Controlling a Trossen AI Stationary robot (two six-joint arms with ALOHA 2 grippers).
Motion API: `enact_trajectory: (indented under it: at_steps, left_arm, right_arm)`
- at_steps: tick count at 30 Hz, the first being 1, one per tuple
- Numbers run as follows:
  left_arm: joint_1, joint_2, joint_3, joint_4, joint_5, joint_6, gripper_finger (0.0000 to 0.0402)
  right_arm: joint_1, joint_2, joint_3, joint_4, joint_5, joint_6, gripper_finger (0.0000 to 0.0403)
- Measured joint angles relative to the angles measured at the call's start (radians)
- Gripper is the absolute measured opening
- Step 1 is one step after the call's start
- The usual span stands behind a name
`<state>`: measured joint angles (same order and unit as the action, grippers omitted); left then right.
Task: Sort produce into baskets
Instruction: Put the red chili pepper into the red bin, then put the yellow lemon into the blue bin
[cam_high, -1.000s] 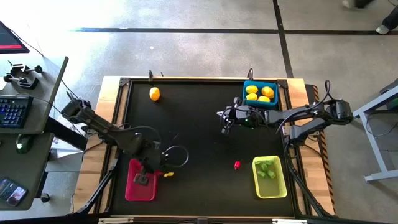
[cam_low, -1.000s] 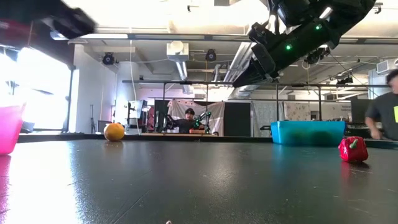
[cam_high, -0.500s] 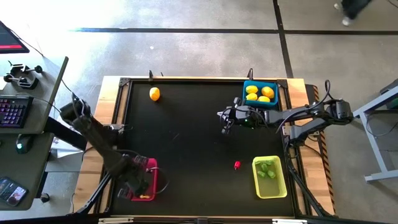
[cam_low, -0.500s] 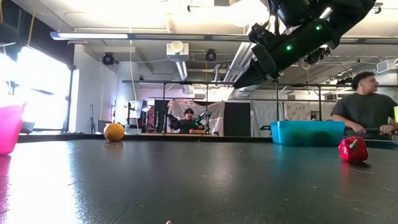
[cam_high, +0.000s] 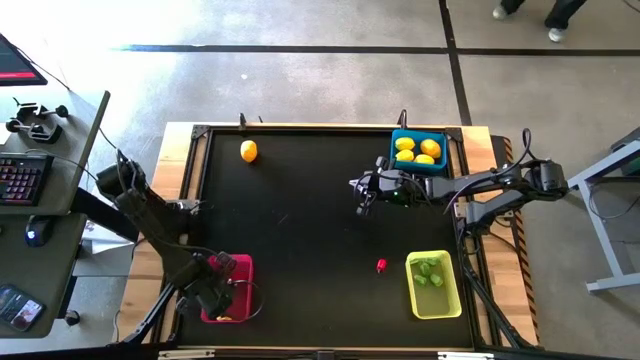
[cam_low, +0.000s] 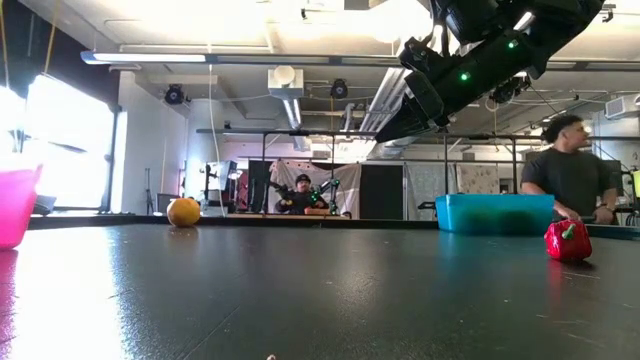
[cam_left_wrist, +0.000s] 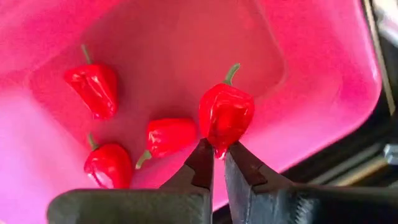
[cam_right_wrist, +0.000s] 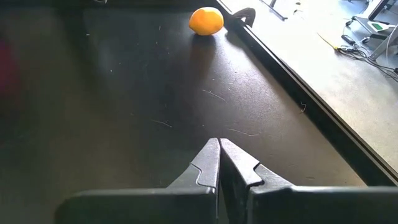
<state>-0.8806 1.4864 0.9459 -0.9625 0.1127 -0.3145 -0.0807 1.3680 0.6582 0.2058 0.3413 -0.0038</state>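
Black surface (cam_high: 300, 220): at its seven o'clock we hold our left gripper (cam_left_wrist: 219, 155) over the pink basket (cam_high: 238, 268), fingers pinching a red pepper (cam_left_wrist: 226, 112) above three others; our right gripper (cam_right_wrist: 219, 152), fingers closed empty, hovers near center.

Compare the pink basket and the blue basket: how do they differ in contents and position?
The pink basket holds red peppers; the blue basket holds yellow lemons. The pink basket sits at the table's near left corner under the left gripper, which is shut on a red pepper; the blue basket sits at the far right corner, with no gripper over it. Both are small rimmed rectangular trays.
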Motion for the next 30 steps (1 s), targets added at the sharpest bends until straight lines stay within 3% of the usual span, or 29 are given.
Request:
enact_trajectory:
  at_steps: [10, 17, 24, 30]
  left_arm:
    - [-0.005, 0.011, 0.0, -0.025, -0.024, 0.212, 0.001]
    - [-0.005, 0.07, 0.0, -0.024, -0.056, 0.325, 0.006]
    - [-0.006, 0.085, 0.015, -0.045, -0.052, 0.316, 0.0115]
    - [-0.005, 0.085, 0.089, -0.134, -0.109, 0.266, 0.0142]
  right_arm:
    - [0.0, 0.0, 0.0, -0.006, 0.0, 0.0, 0.0]
    - [0.0, 0.0, 0.0, -0.011, 0.0, 0.0, 0.0]
    - [0.0, 0.0, 0.0, -0.014, 0.0, 0.0, 0.0]
    - [0.0, 0.0, 0.0, -0.016, 0.0, 0.0, 0.0]
